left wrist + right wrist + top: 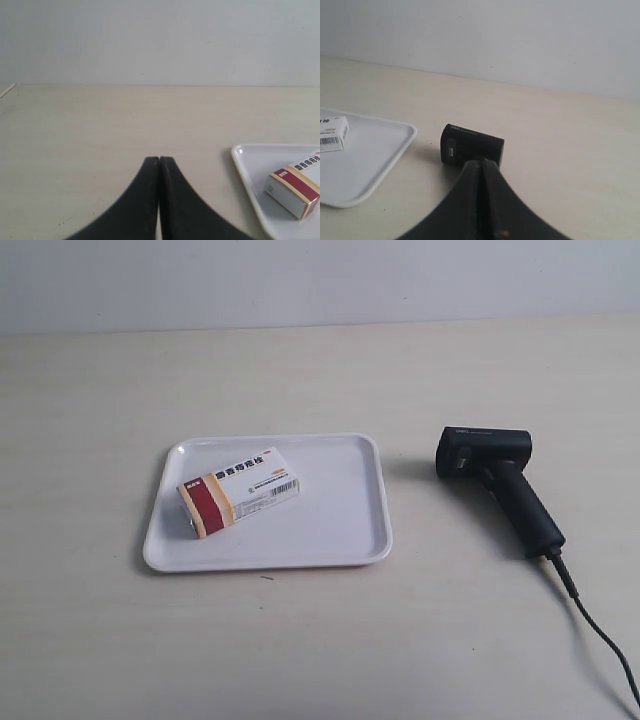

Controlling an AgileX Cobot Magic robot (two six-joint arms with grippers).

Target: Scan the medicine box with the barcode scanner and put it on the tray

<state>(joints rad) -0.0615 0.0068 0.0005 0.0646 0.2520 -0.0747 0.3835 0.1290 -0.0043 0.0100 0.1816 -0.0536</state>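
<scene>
Pale wood-grain table (320, 640) under a plain grey-white wall. White tray (345, 540) left of centre in the exterior view, rounded corners, shallow raised rim. Medicine box (240, 490) lying flat inside the tray, toward its left half, set at an angle; dark red and tan band at the near-left end, barcode on the near upright side near the other end. Barcode scanner (495, 480) on its side on the table, near the tray but apart from it, boxy head toward the far side, handle slanting toward the near edge, black cable (590, 625) trailing off the lower right corner.

Neither arm visible in the exterior view. Left pincer (159, 161) closed, fingertips pressed together, empty, over bare table short of the tray's corner. Right pincer (481, 162) likewise closed and empty, the scanner's head just beyond its tips.

Handling, as a judgement: box light, thin cardboard, stiff enough but crushable under hard squeeze; best taken across the narrow width at the long sides, barcode left uncovered. Scanner heavier, rigid, smooth plastic; handle the natural hold, cable likely to drag. Box already on the tray; scan state cannot be told.
</scene>
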